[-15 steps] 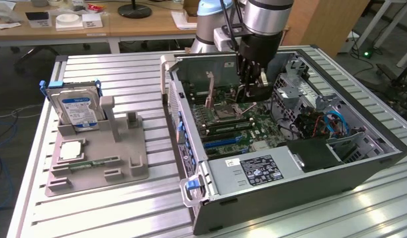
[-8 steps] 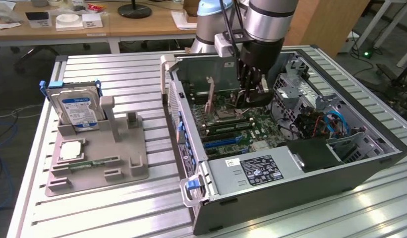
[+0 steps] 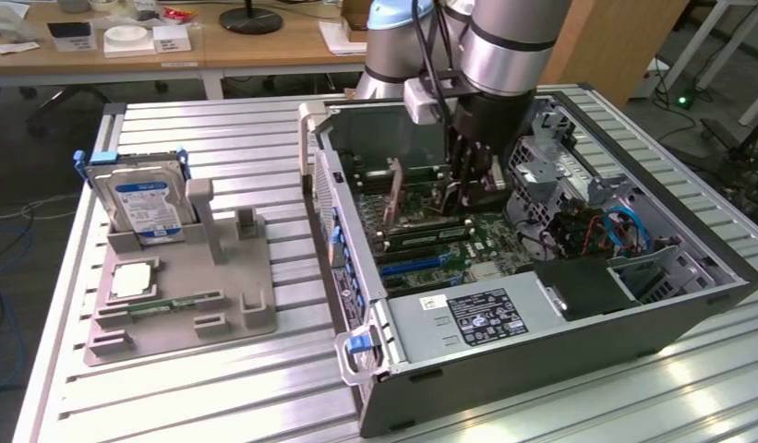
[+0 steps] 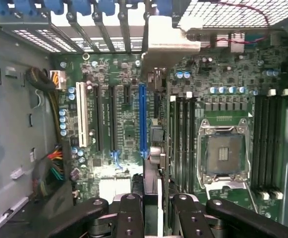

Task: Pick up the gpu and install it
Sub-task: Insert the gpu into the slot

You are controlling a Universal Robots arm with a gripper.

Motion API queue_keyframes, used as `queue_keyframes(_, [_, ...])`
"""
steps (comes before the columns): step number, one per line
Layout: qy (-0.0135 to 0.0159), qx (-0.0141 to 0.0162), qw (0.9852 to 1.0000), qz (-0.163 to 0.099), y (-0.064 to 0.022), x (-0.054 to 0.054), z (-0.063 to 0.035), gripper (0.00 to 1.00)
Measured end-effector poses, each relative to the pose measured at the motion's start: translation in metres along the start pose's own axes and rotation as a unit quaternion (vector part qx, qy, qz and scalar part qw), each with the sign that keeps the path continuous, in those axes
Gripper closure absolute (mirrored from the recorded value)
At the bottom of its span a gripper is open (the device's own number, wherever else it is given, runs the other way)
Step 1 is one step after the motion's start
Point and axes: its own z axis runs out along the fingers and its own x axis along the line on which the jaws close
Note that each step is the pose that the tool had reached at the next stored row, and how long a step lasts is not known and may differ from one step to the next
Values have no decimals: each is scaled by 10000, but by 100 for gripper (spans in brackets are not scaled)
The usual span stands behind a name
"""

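Gripping the gpu (image 4: 157, 136), a flat green circuit card with a silver metal end bracket, the black two-fingered gripper (image 4: 157, 210) is closed narrowly on the card. It holds the card on edge above the green motherboard (image 4: 129, 129), just beside the long blue expansion slot (image 4: 143, 119); whether card and slot touch cannot be told. In the exterior view the silver robot arm (image 3: 496, 55) reaches down from twelve o'clock into the open dark grey computer case (image 3: 539, 360). At the case's nine o'clock, a grey plastic holder tray (image 3: 219, 277) on the ribbed metal table (image 3: 231, 388) carries an upright silver hard drive with a blue-white label (image 3: 145, 203).
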Motion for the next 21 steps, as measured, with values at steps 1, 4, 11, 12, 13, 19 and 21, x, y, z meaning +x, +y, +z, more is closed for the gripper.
queue_keyframes(1, [0,0,10000,1,4,2,12,72])
queue_keyframes(4, [0,-2,10000,0,61,7,55,72])
queue_keyframes(11, [1,-3,10000,0,186,38,119,72])
queue_keyframes(12, [1,-2,10000,0,185,64,124,72])
queue_keyframes(13, [1,-2,10000,0,184,95,131,72])
queue_keyframes(19, [0,-2,10000,1,185,174,201,72])
queue_keyframes(21, [1,-2,10000,1,192,171,235,72])
